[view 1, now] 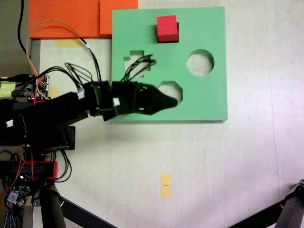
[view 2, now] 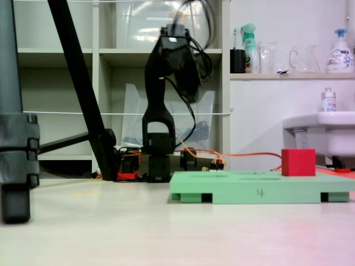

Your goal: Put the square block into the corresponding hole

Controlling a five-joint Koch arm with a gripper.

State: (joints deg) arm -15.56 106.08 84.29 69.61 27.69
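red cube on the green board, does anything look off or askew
Yes. The red cube stands proud of the green board at the square cutout near its far edge in the top-down fixed view. The low fixed view shows it rising well above the board's top, not sunk flush. The claw is apart from it, above the octagonal cutout.
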